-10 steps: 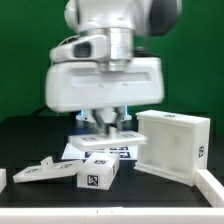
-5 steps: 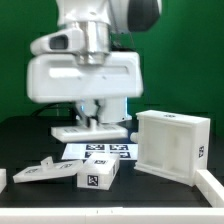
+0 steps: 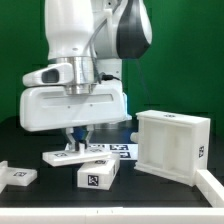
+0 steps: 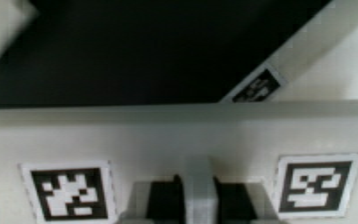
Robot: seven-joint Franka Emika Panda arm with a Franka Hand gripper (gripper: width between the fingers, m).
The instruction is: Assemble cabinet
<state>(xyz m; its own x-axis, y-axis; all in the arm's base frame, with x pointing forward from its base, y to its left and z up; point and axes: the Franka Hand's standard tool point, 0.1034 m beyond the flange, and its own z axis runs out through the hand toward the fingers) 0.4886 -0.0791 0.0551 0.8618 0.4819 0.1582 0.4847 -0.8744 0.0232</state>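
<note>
Exterior view, nearest first: a white strip (image 3: 209, 186) runs along the black table (image 3: 45, 197) at the front corner on the exterior view's right. A small white block (image 3: 97, 176) with a square black-and-white tag on its front face sits near the front middle. Well apart from it, at the exterior view's left edge, lies a low flat white piece (image 3: 15, 177) that also carries a tag. Just behind the block, a long flat white panel (image 3: 58, 157) lies level under the gripper (image 3: 77, 138). The gripper reaches straight down onto the panel and is closed on it. In the wrist view the two dark fingers (image 4: 155, 201) stand close together, with only the panel's thin upright handle between them. One tag (image 4: 69, 195) lies on one side of them and another tag (image 4: 318, 184) on the other. Whether the panel rests on the table or hangs just clear of it cannot be told. Behind the panel, toward the exterior view's right, the marker board (image 3: 121, 151) lies flat on the table. Beyond it, on the exterior view's right, the cabinet (image 3: 170, 146) stands upright on the table, a thick-walled white box with a tag on its side, apart from the gripper and the panel. The bulky white arm (image 3: 75, 60) rises behind everything, in front of a green backdrop (image 3: 190, 50).
</note>
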